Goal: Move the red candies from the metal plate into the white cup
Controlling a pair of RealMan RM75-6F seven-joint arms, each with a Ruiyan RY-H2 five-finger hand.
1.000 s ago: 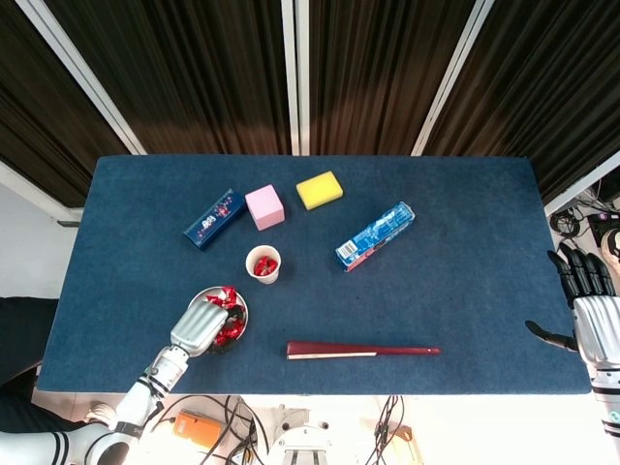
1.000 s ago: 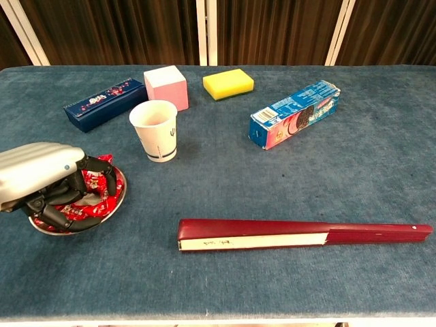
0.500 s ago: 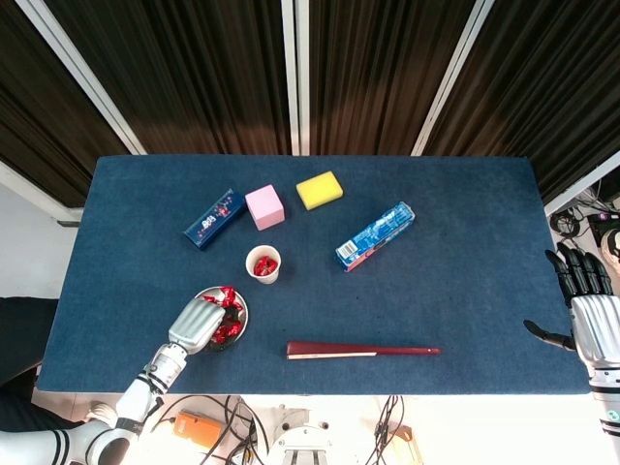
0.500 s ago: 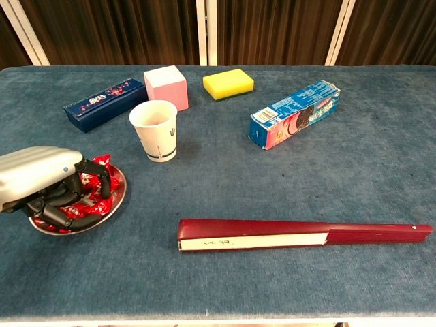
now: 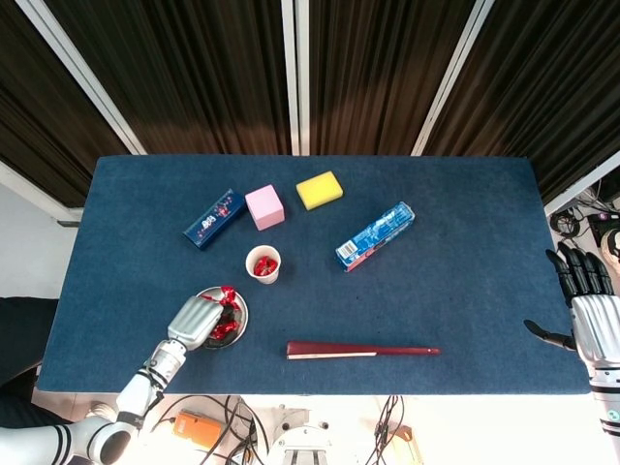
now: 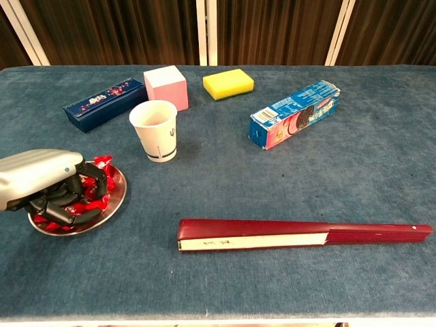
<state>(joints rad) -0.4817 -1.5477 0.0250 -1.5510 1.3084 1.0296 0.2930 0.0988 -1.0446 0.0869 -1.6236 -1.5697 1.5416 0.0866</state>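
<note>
Progress: you are partway; some red candies already lie in the white cup [image 5: 263, 263], visible from the head view.
Left to do: a pile of red candies [image 6: 95, 191] sits on the metal plate [image 6: 116, 203], near the bench's front left edge.
Left hand [image 6: 42, 184]: it sits over the plate, fingers [image 6: 65, 212] curled down into the pile; you cannot tell from either view whether they hold a candy.
Right hand [image 5: 587, 312]: off the bench's right edge, fingers spread, holding nothing.
Cup position: just behind and right of the plate, upright, apart from it.
Judgement: expect several more trips before the plate is clear.
</note>
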